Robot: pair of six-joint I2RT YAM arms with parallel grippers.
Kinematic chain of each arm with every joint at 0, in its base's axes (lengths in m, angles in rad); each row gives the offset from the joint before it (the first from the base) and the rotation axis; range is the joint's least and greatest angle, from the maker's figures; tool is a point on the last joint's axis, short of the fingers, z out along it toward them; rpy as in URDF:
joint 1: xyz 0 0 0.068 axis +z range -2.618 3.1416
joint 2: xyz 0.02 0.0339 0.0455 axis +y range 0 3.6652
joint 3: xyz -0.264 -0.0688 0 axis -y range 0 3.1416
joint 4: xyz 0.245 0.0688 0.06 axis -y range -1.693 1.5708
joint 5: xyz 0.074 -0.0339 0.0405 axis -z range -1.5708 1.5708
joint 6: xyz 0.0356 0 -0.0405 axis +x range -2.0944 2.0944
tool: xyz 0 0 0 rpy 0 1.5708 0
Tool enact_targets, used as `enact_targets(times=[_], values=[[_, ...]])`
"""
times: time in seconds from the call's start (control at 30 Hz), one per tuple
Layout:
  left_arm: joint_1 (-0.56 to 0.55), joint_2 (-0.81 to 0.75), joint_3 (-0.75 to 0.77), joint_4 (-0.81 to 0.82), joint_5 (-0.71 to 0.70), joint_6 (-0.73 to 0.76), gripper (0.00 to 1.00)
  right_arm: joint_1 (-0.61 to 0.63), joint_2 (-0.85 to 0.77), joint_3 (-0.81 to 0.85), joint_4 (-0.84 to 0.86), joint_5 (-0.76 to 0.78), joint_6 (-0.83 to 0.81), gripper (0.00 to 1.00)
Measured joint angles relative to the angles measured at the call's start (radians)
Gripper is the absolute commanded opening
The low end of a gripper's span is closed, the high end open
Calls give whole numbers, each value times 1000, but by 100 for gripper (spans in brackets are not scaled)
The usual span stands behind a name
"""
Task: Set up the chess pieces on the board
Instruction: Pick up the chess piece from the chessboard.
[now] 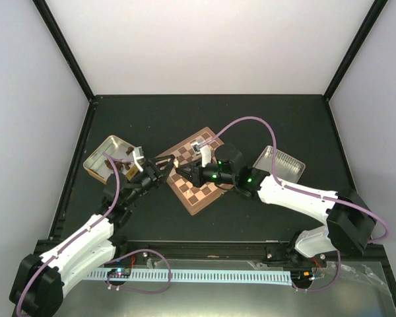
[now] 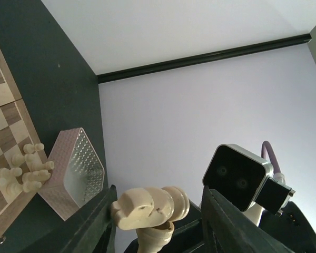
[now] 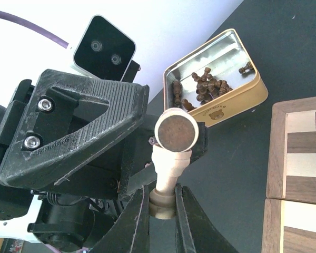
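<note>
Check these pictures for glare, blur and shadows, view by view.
Top external: even light, no hard shadows, but whatever stands on the board is too small to resolve. Left wrist: the bright wall fills most of the frame; the near piece is slightly soft. Right wrist: glare inside the tin; the rest is sharp.

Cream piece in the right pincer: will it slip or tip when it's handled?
The cream piece looks like smooth turned wood. The right pincer grips it only at one narrow, rounded end, so it could pivot or slip. It is tall over a small round base, so it would probably tip if nudged. It is likely rigid and light.
</note>
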Motion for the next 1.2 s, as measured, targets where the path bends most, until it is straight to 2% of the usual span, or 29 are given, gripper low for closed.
enact_targets(times=[0.17, 0.5, 0.77, 0.87, 1.0, 1.2], values=[[0, 0, 0, 1, -1, 4, 30, 0, -5, -3, -1, 2, 7, 3], [0, -5, 0, 0, -8, 34, 23, 0, -13, -18, -2, 5, 10, 3], [0, 1, 0, 0, -8, 71, 2, 0, -22, -19, -2, 7, 10, 3], [0, 10, 6, -11, -8, 96, 2, 0, -26, -19, -9, 18, 9, 3], [0, 9, 40, -88, -10, 163, 2, 0, -42, -30, -44, 78, 0, 3], [-4, 17, 192, -376, -57, 386, 2, -13, -87, -66, -183, 270, 5, 3]])
